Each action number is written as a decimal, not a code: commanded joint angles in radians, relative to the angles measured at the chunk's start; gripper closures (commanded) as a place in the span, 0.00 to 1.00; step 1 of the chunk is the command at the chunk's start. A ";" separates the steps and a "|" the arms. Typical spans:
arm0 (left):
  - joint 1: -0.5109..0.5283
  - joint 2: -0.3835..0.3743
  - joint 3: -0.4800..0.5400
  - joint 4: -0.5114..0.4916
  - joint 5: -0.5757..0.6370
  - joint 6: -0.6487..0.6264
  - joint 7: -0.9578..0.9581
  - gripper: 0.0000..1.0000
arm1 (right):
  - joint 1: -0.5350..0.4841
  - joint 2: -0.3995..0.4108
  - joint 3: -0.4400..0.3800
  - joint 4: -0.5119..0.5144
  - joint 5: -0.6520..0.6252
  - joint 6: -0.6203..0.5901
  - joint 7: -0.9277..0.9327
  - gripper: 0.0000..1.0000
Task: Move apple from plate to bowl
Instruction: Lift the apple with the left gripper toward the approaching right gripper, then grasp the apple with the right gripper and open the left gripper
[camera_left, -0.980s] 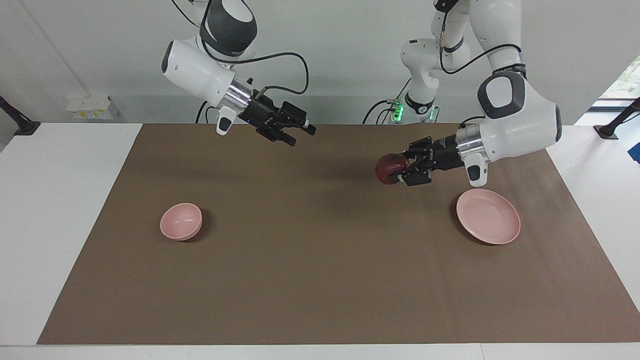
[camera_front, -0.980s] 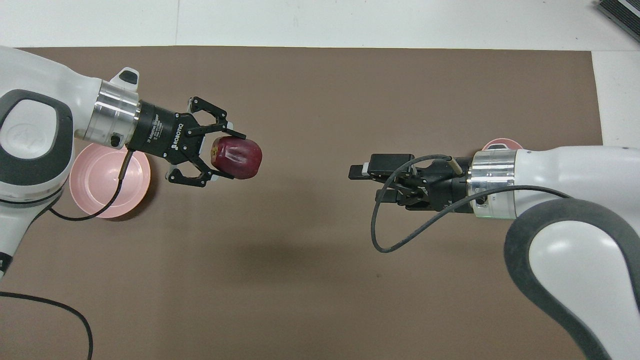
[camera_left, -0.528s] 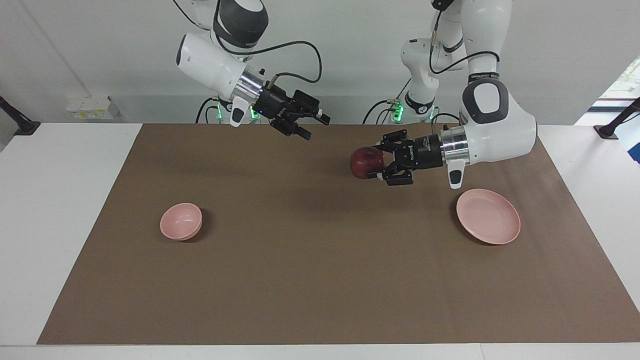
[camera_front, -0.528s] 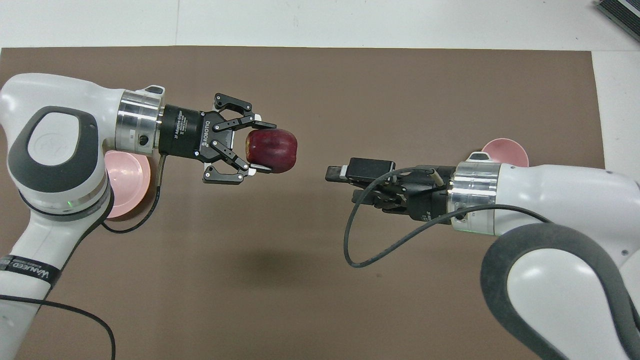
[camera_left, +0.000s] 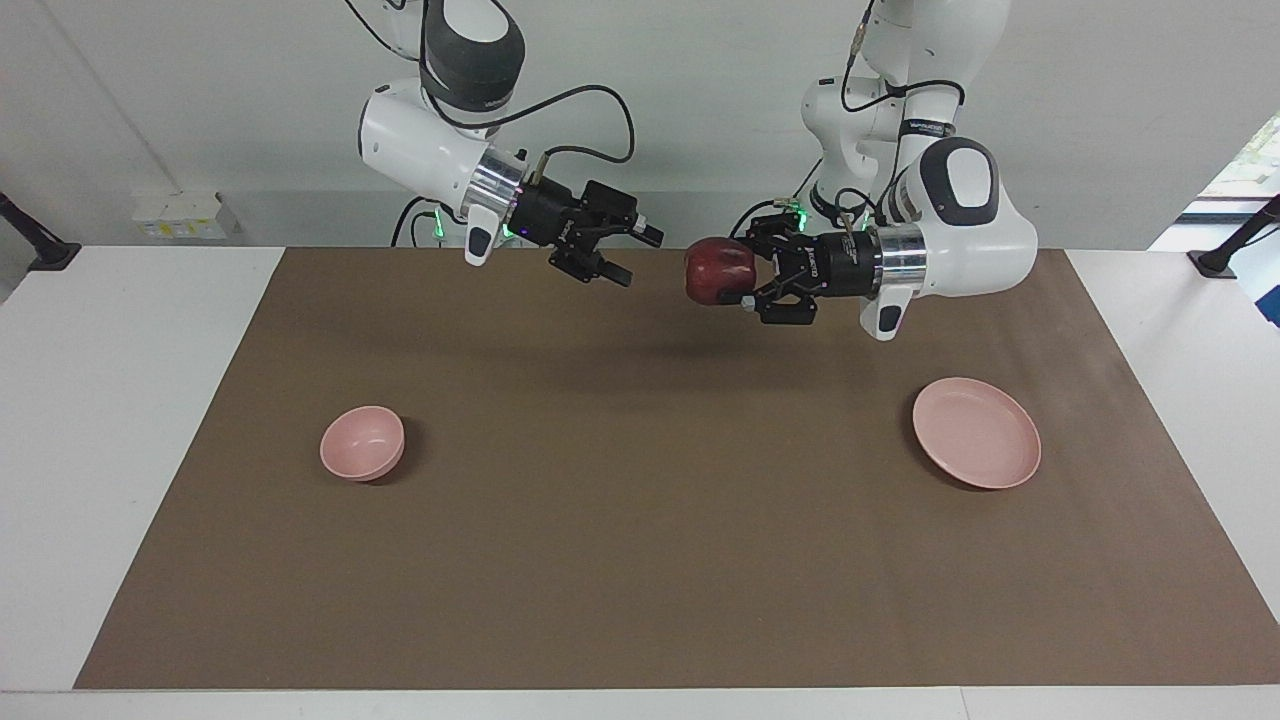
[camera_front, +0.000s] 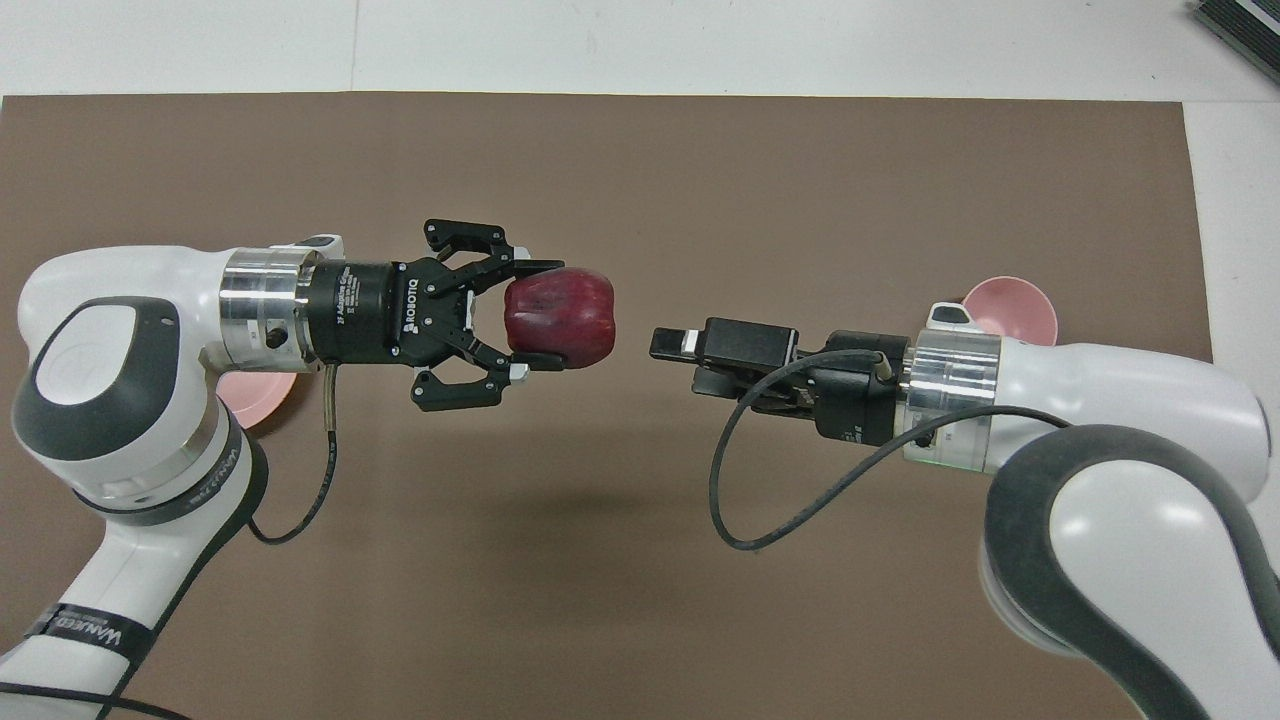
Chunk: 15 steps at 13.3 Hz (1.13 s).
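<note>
Handover step, judged. Left gripper (camera_left: 742, 281) clamped on apple (camera_left: 718, 270), upper centre of facing view, raised over brown mat (camera_left: 640, 560). Right gripper (camera_left: 622, 254) jaws spread, empty, just beside apple, not touching. Advice: slide right fingers around apple's free half, close firmly, only then release left. Plate (camera_left: 976, 432) empty at right of facing view, bowl (camera_left: 362, 442) at left; overhead view hides most of plate under left arm, but shows gap between grippers plainly.
</note>
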 joint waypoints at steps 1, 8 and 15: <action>-0.100 -0.080 0.013 -0.104 -0.072 0.093 0.082 1.00 | -0.013 -0.006 0.008 -0.009 0.045 0.012 -0.033 0.00; -0.222 -0.106 0.013 -0.130 -0.158 0.219 0.157 1.00 | -0.013 -0.005 0.007 -0.005 0.084 0.012 -0.041 0.00; -0.255 -0.097 0.012 -0.113 -0.215 0.312 0.180 1.00 | -0.016 -0.022 0.007 -0.028 0.067 -0.002 -0.102 0.00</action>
